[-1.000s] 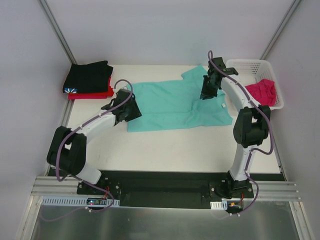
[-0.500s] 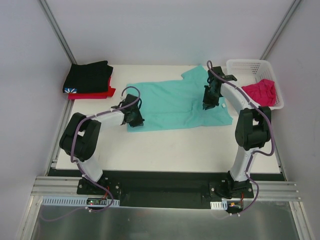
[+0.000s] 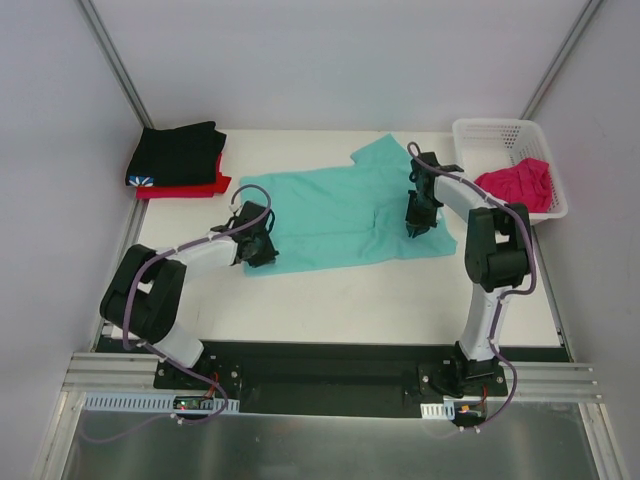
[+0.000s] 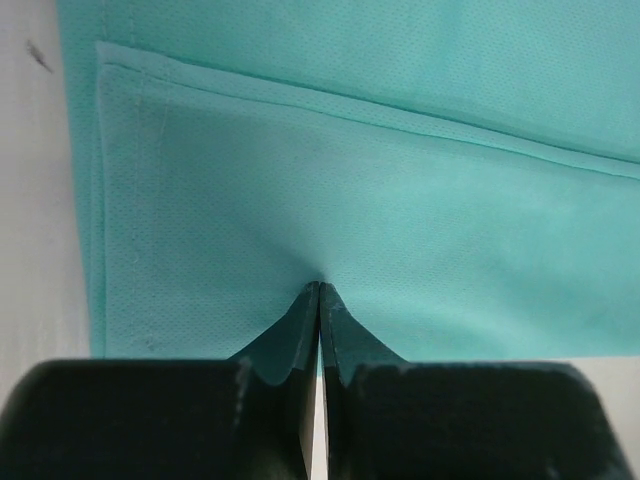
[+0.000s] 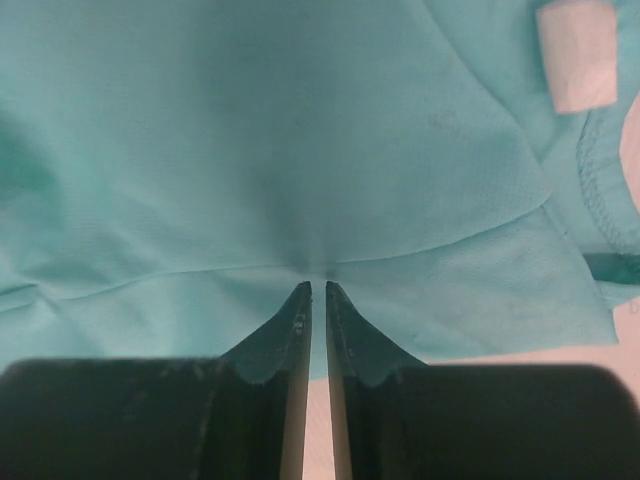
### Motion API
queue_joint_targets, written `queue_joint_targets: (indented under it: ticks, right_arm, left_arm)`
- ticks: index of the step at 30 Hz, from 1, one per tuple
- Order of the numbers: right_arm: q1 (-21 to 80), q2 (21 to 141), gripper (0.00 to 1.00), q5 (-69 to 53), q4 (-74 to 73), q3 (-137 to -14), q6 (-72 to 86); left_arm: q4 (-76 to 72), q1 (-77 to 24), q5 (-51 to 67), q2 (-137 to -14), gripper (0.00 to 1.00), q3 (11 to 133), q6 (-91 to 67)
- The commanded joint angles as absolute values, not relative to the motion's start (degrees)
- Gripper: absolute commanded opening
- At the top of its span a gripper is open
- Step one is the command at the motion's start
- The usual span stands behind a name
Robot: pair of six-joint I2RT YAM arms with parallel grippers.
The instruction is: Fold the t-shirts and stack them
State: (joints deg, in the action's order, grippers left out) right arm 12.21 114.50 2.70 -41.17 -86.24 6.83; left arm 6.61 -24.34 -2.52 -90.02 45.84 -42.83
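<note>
The left fingers [image 3: 262,248] sit at the near-left hem corner of the teal-green t-shirt [image 3: 335,205] in the top view, and the right fingers [image 3: 415,222] sit on its right end. There are four t-shirts, two arms and one basket. The teal-green one lies spread in the middle of the worktop [image 3: 330,290], its long axis running left to right with the hem at the left, the neck end at the right and one sleeve pointing to the far edge. The black t-shirt [image 3: 178,152] lies folded on top of the red t-shirt [image 3: 190,188] at the far left corner. The magenta-pink t-shirt [image 3: 518,180] lies crumpled in the white basket [image 3: 500,125] at the far right. In the left wrist view the two left fingers [image 4: 295,335] are pressed together, tips clamped on a small pucker of teal-green cloth [image 4: 400,190] just inside the doubled, stitched hem corner; a strip of worktop [image 4: 30,200] shows at the left. In the right wrist view the two right fingers [image 5: 290,340] stand nearly together with a hairline slit between them, tips resting on the teal-green cloth [image 5: 250,150] where creases meet; a white label [image 5: 575,55] and the stitched neck edge [image 5: 600,190] lie at the upper right.
</note>
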Motion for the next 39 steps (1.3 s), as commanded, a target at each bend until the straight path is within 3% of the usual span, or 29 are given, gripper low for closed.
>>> queue_joint_targets:
  ticks: [1, 2, 20, 28, 39]
  right_arm:
    - [12.0, 113.4, 0.11, 5.5, -42.4, -82.5, 7.6]
    - [12.0, 112.9, 0.08, 5.9, -42.2, -80.4, 7.6]
    - [17.0, 98.2, 0.03, 10.0, -40.9, -56.2, 8.6]
    - [22.1, 94.6, 0.02, 13.6, -44.8, -59.3, 10.6]
    - [23.3, 89.9, 0.08, 18.0, -50.7, -65.5, 12.3]
  left_arm:
    - [9.8, -24.4, -6.1, -86.1, 0.0, 44.9, -41.4]
    - [9.9, -24.4, -6.2, -85.8, 0.0, 44.8, -41.2]
    - [13.7, -24.3, -9.8, -73.7, 0.0, 38.5, -40.0]
    - [15.6, -24.4, -6.6, -67.8, 0.0, 38.9, -39.5]
    - [9.2, -25.3, -0.1, -79.4, 0.0, 42.4, -36.8]
